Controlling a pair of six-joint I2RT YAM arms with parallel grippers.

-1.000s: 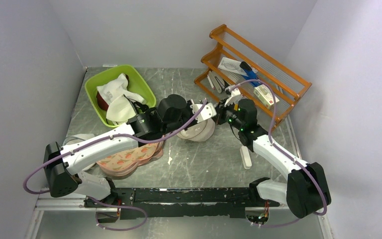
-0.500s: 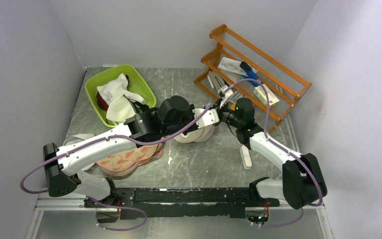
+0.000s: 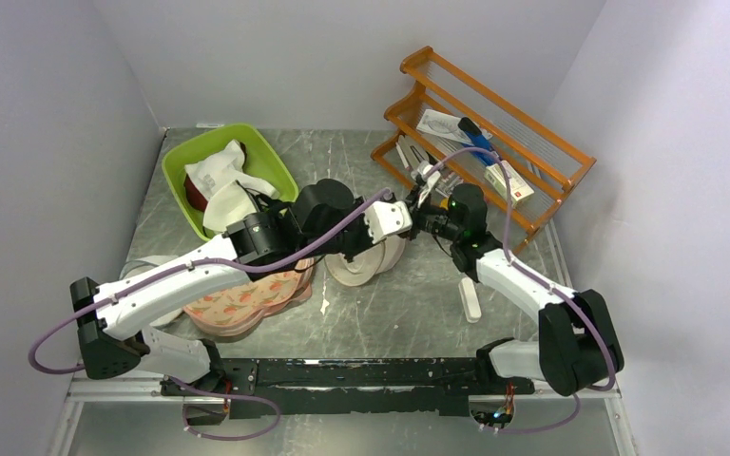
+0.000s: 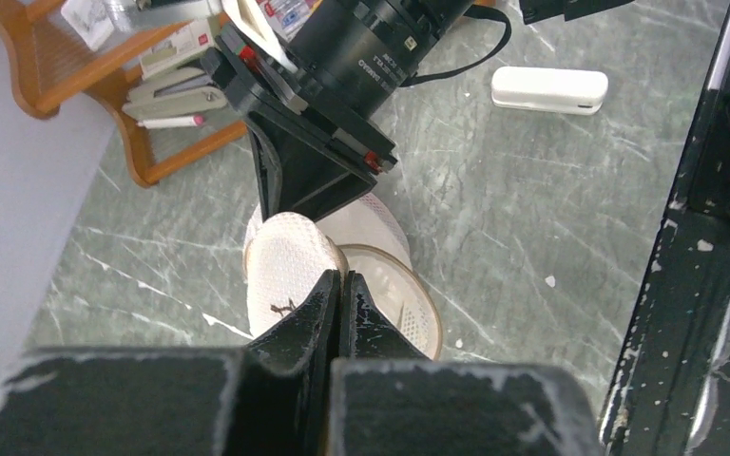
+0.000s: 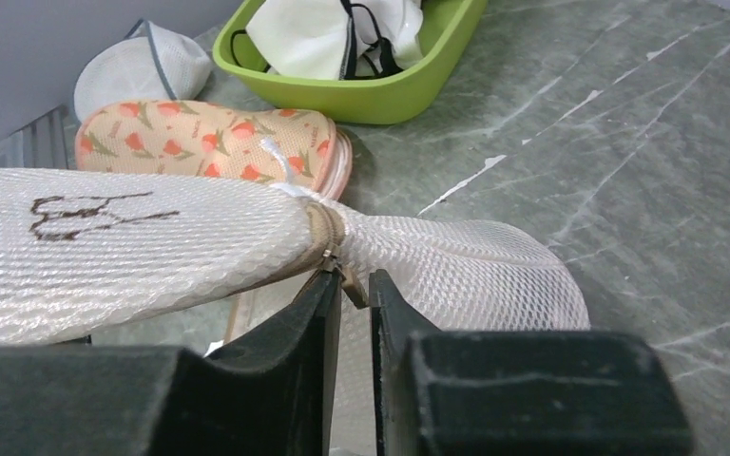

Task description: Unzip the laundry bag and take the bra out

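The laundry bag (image 3: 356,269) is white mesh with a black bra outline (image 5: 95,214) on its face. It hangs partly unzipped between my two grippers, just above the table. My left gripper (image 4: 340,280) is shut on the bag's rim from above; it also shows in the top view (image 3: 373,245). My right gripper (image 5: 352,285) is slightly open around the tan zipper pull (image 5: 344,277) at the bag's seam, with a narrow gap between the jaws; it also shows in the top view (image 3: 416,217). The bra is hidden.
A green bin (image 3: 271,163) at back left holds white garments and a dark red cloth (image 3: 193,193). Peach flower-printed pads (image 3: 247,304) and a plain white round bag (image 5: 133,71) lie left. A wooden rack (image 3: 494,152) stands back right. A white bar (image 3: 470,299) lies right.
The right gripper has shifted slightly left with the bag, and the left gripper toward the front. The bag's lower half has swung down and left toward the table, so the bag gapes wider along the zipper.
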